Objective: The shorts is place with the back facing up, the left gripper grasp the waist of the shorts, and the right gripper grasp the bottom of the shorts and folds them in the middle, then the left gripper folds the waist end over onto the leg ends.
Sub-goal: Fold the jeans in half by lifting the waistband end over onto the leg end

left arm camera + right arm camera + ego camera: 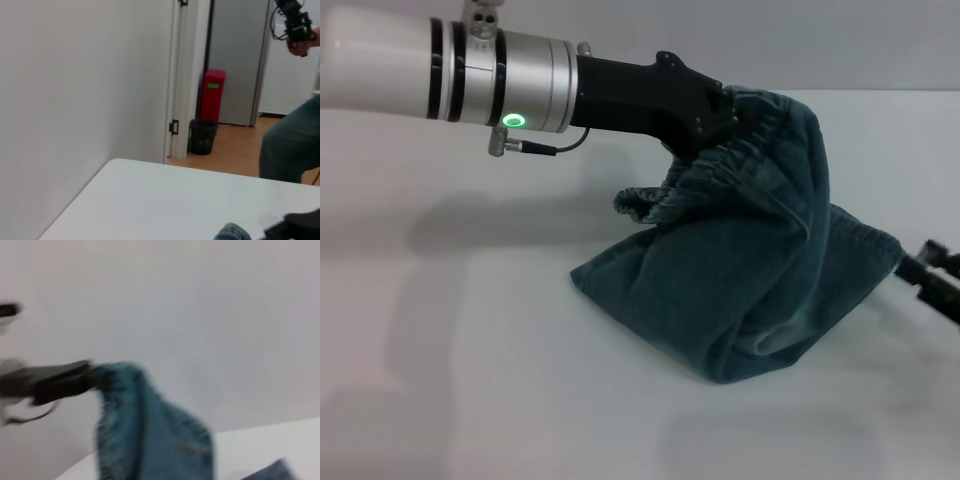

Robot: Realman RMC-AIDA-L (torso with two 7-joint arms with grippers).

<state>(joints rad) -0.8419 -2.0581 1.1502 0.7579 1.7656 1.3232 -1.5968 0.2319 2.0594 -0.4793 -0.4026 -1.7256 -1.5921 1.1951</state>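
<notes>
The blue-green denim shorts (750,290) hang in a bunched heap, lower part resting on the white table (470,380). My left gripper (715,125) comes in from the upper left and is shut on the ruffled elastic waist (740,160), holding it lifted above the rest of the cloth. At the right edge of the head view, my right gripper (928,268) is held above the table beside the shorts' right side, its fingers apart and holding nothing. In the right wrist view, the raised shorts (150,425) hang blurred from the left gripper (89,376). The leg ends are hidden under the folds.
The left wrist view shows the table's far edge (200,167), with a white wall behind it. Past the edge are a red bin (213,95), a black waste basket (202,136) and a person in jeans (292,145). A scrap of denim (231,232) shows low in that view.
</notes>
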